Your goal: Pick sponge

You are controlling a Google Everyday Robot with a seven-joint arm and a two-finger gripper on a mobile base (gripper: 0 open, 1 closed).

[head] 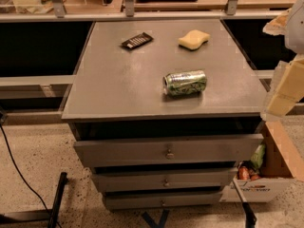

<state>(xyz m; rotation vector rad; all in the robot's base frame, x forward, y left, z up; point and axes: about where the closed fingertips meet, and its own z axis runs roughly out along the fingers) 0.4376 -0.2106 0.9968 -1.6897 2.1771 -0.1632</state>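
The sponge (194, 39) is a small pale yellow pad with rounded corners, lying on the far right part of the grey cabinet top (118, 84). A green can (185, 83) lies on its side nearer the front, in line with the sponge. My gripper (285, 87) is at the right edge of the view, off the cabinet's right side, with flat pale yellow fingers (289, 82) hanging from the white arm. It is well to the right of the sponge and nearer the front than it, touching nothing.
A dark remote-like bar (137, 41) lies at the far left of the top. The cabinet has three drawers (166, 151), slightly pulled out. A cardboard box (266, 175) with items stands on the floor at right. A metal railing (142, 15) runs behind.
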